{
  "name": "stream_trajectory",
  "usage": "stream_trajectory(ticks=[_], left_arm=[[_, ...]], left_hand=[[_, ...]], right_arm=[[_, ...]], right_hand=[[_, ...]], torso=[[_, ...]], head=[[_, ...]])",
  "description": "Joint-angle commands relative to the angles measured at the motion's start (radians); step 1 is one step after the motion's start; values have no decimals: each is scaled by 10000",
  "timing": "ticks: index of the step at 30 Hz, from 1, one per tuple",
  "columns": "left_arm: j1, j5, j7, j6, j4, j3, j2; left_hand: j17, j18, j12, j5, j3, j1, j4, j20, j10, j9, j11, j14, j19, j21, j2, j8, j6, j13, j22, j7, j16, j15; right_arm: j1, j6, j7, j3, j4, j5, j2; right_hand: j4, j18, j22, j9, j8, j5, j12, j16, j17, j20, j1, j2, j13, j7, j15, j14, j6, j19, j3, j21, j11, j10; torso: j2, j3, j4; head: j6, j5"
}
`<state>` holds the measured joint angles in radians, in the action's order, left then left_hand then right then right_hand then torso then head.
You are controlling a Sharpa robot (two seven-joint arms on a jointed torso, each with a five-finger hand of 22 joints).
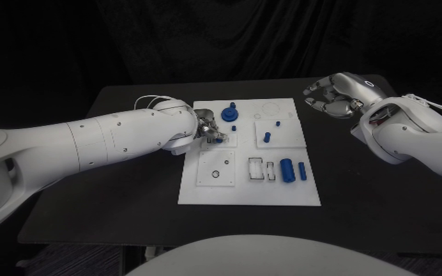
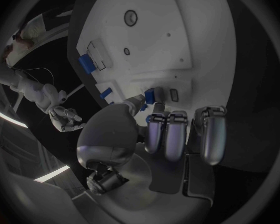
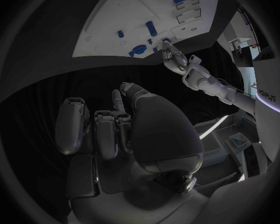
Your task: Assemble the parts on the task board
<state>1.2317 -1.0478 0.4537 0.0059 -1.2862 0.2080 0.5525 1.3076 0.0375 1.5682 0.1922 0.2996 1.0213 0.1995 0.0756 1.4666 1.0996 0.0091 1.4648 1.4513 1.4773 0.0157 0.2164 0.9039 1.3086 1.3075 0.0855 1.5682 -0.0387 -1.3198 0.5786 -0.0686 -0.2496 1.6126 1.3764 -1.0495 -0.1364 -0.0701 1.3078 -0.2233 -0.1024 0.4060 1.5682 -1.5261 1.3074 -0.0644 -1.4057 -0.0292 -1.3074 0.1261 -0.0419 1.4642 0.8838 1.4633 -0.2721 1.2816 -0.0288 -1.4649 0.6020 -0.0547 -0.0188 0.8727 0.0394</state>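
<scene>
Backdrop: dark curtain behind, black bench (image 1: 110, 180) with the white task board (image 1: 207, 190) sitting mid-bench.

Left robot hand (image 1: 206, 126): down over the board's left half, near its far end, fingertips on a small blue part (image 2: 150, 95). Looks pinched between thumb and a finger in the left wrist view, other fingers (image 2: 177, 134) curled in just behind it. Probably seating it in a slot, judging by the pose.

Right robot hand (image 1: 335, 95): up in the air off the board's far right corner, fingers curled in, nothing in them, well apart from every part.

Other parts: round blue piece (image 1: 229, 112) just beyond the left hand, short peg (image 1: 267, 137) mid-board, blue cylinder (image 1: 287, 168) and a thinner bar (image 1: 301, 171) side by side on the near right, long axes running near-to-far.

Key relation: pinched part sits right under the left hand's fingertips, so the left does this one. Cylinder pair lies nearer the right hand, toward the robot from it.
</scene>
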Motion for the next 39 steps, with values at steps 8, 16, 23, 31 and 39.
stream_trajectory(ticks=[8, 16, 23, 31, 39], left_arm=[[-99, 45, 63, 226, 32, 43, -41], [-112, 45, -52, 47, 37, 43, -35], [-122, 45, -104, -22, 55, 43, -27], [-128, 45, -376, -445, 17, 43, 27], [-129, 45, -563, -820, -20, 43, 89]], left_hand=[[2632, 21, 26, -314, -724, -386, 593, 102, 1042, 602, 117, 1060, 32, -9, 245, 83, -212, 2622, 1526, 32, 26, 123], [2632, 5, 26, -879, -1368, -916, 910, 102, 1042, 1005, 103, 1060, 97, 17, 498, 154, -158, 2622, 1602, 12, 26, 113], [2632, 0, 26, -1035, -1732, -1315, 910, 82, 1042, 1345, 74, 1060, 124, 21, 759, 282, -60, 2622, 1638, -31, 26, 93], [2632, -14, 26, -860, -1830, -1144, 853, 31, 1042, 1746, 0, 1060, 176, 50, 891, 563, 81, 2622, 1693, -124, 26, 33], [2632, -27, 26, -706, -1864, -887, 811, -16, 1042, 2015, -56, 1060, 222, 77, 914, 739, 107, 2622, 1739, -183, 26, -16]], right_arm=[[30, -116, -197, 7, 18, 21, -23], [43, -156, -213, 7, 14, 21, -25], [51, -191, -230, 7, 8, 20, -27], [61, -211, -244, 7, 5, 20, -36], [71, -228, -226, 7, 4, -114, -54]], right_hand=[[14, 70, 1801, 20, 70, 62, 26, 0, 1920, -56, -19, -31, -2634, 32, 43, 906, -28, 17, -70, -65, -29, -1059], [11, 67, 1798, 25, 81, 63, 26, 3, 1916, -54, -6, -33, -2634, 31, 39, 905, -41, 13, -75, -76, -22, -1059], [10, 67, 1798, 26, 83, 63, 26, 5, 1913, -53, -2, -33, -2634, 31, 38, 904, -43, 13, -77, -75, -21, -1059], [6, 68, 1800, 28, 88, 62, 26, 9, 1906, -52, 7, -32, -2634, 29, 35, 903, -48, 14, -81, -70, -19, -1059], [0, 65, 1796, 32, 96, 63, 26, 9, 1906, -50, 20, -28, -2634, 28, 32, 903, -56, 9, -87, -82, -17, -1059]], torso=[[9, -3, -1], [7, -1, -6], [10, 6, 0], [4, 4, 9], [5, 5, 14]], head=[[-1, 23], [-1, 48], [-1, 52], [-1, 65], [-1, 74]])
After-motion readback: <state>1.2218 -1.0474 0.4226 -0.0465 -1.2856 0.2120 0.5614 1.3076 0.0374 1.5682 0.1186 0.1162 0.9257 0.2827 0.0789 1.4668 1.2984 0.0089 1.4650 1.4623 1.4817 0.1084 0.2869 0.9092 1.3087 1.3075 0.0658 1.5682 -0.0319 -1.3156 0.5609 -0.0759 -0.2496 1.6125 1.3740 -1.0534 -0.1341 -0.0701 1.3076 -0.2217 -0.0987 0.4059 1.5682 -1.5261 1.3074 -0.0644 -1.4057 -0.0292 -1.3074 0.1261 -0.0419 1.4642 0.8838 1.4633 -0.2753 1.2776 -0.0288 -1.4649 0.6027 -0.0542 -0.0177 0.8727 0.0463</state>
